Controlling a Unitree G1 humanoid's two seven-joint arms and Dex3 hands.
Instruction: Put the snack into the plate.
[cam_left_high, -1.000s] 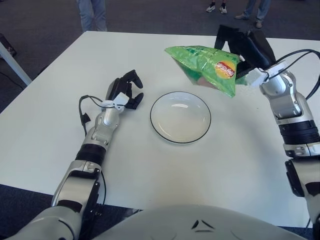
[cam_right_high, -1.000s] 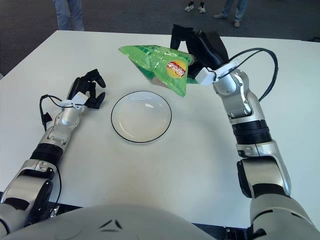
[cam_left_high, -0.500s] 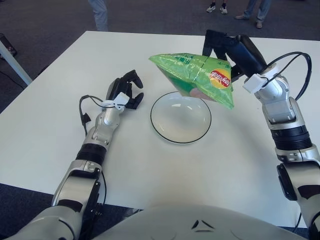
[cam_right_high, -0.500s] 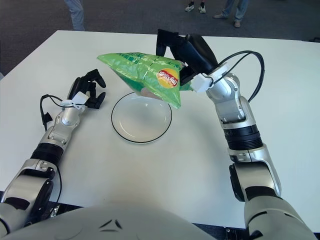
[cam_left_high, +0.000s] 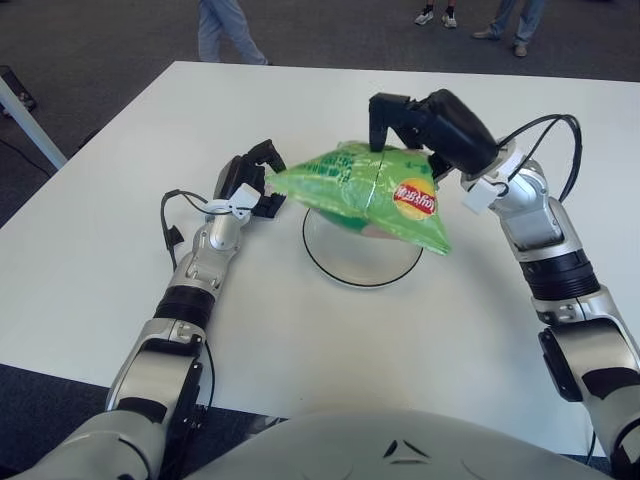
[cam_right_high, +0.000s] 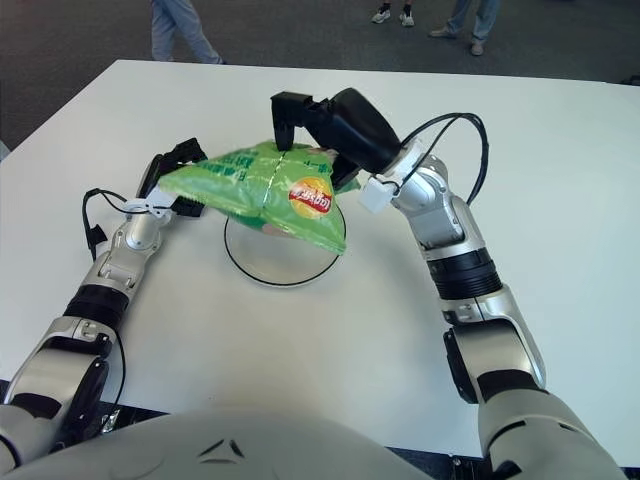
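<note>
White table (cam_left_high: 120, 250), right hand (cam_left_high: 425, 115) gripping green snack bag (cam_left_high: 365, 190) above plate (cam_left_high: 350, 272)

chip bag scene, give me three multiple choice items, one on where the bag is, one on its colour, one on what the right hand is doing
1. Where is the chip bag?
A. over the plate, covering much of it
B. flat on the table's far right corner
C. under the left hand

2. What is the bag's main colour?
A. blue
B. green
C. black

3. What state is the right hand in?
A. spread open, holding nothing
B. closed on the bag's top edge
C. out of view

Answers:
1. A, the bag shows across the plate, with only the plate's near rim and left edge showing.
2. B, it is green with a red and yellow logo.
3. B, its dark fingers grip the bag from above, while the left hand shows idle beside the bag's left tip.
</note>
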